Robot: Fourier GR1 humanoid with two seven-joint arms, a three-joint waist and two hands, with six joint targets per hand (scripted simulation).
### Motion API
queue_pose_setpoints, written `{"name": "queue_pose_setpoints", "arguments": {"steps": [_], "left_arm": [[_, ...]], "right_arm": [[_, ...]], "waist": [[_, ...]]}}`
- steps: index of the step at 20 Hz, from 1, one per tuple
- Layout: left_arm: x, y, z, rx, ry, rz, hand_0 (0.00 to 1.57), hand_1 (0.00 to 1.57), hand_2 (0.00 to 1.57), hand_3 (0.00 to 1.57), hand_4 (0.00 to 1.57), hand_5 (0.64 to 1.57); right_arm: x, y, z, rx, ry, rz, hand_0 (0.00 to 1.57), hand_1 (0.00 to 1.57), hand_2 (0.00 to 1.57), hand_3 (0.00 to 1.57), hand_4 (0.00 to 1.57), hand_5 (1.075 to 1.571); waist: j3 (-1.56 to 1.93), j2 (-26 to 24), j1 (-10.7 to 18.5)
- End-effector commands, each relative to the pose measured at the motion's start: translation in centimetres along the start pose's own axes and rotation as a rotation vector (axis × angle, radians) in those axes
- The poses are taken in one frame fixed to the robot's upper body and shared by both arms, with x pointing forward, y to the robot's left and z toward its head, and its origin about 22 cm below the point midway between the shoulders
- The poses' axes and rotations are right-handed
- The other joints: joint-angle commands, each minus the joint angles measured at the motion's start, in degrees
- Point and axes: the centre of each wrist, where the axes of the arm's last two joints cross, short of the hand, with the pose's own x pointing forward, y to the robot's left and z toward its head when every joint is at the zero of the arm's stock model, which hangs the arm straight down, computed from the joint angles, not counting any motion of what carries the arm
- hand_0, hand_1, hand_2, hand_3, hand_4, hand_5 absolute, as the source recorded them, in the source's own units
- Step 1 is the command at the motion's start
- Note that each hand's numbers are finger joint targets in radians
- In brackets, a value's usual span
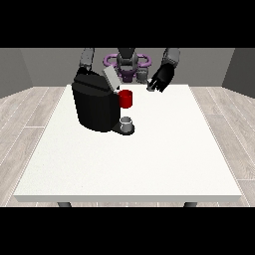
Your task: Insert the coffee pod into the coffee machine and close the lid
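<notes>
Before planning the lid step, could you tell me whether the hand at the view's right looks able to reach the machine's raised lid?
Probably yes: the hand at the view's right hovers beside the raised lid, with nothing between them.

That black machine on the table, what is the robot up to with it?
It is a coffee machine with its lid tilted open and a small cup under the red spout part. The hand at the view's right hovers beside it, above the white table. The other hand is hidden behind the machine. I can make out a coffee pod at the fingertips of the hand at the view's right.
</notes>
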Motion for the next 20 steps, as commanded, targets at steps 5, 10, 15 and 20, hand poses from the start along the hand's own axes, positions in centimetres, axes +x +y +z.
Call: {"name": "queue_pose_setpoints", "arguments": {"steps": [5,10,15,20], "left_arm": [[2.0,6.2,0.4,0.046,-0.055,-0.041,1.34,1.34,1.37,1.35,0.56,1.571],[6.3,13.7,0.6,0.137,-0.068,0.03,1.22,1.22,1.27,1.29,0.51,1.571],[6.4,13.6,0.1,0.17,-0.03,0.052,1.26,1.26,1.29,1.27,0.49,1.571],[8.3,16.8,0.9,0.221,-0.038,-0.013,1.23,1.23,1.28,1.25,0.48,1.571]], "right_arm": [[1.1,-1.4,-0.4,0.024,-0.05,-0.034,0.0,0.0,0.0,0.0,0.0,1.571],[2.8,-1.9,-1.7,0.006,-0.13,-0.047,0.0,0.0,0.0,0.0,0.0,1.571],[4.5,0.4,-0.8,0.018,-0.151,-0.01,0.0,0.0,0.0,0.0,0.0,1.571],[5.5,-1.2,-2.0,-0.011,-0.22,-0.028,0.0,0.0,0.0,0.0,0.26,1.571]], "waist": [[-0.01,-0.46,-1.93],[0.03,3.43,-4.61],[-0.01,4.06,-7.5],[0.01,8.54,-8.46]]}}
